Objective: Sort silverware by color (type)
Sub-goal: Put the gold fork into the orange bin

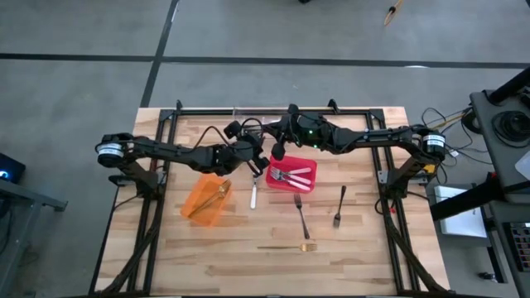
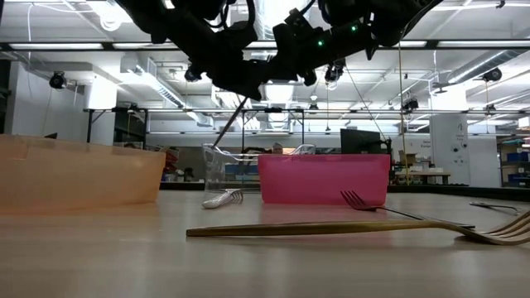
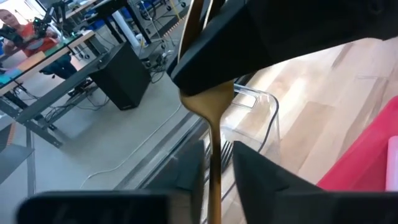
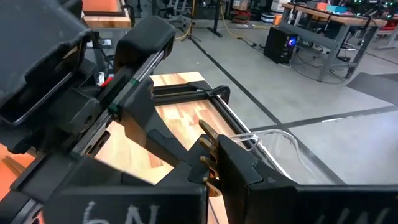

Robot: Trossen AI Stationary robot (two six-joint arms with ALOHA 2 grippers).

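From above, the left tool (image 1: 251, 159) and the right tool (image 1: 279, 151) meet over the back of the tabletop (image 1: 207, 257), between the orange bin (image 1: 192, 207), which has gold pieces in it, and the red bin (image 1: 273, 176), which has silver ones. A pale utensil (image 1: 253, 194), a grey fork (image 1: 301, 213), a black fork (image 1: 339, 207) and a gold fork (image 1: 286, 247) lie loose on the wood, well apart from one another. At tabletop height, a thin handle slants down from the two tools toward a clear bin (image 2: 217, 165) standing beside the red one. In the left wrist view, a gold utensil (image 3: 214, 155) runs lengthwise between the left tool's jaws. They stand apart with a sliver of gap showing beside the handle, so it looks bracketed, not clamped. A dark block, most likely the right tool, covers the utensil's far end. In the right wrist view, the right tool is closed on that gold piece, whose end pokes out between its dark fingertips. This silverware should handle as light, rigid and slick. A polished flat handle can pivot or slide in a pinch, so the best hold is probably across the flat faces, near mid-handle where the balance sits. One tool ought to keep a firm grip until the other has one.
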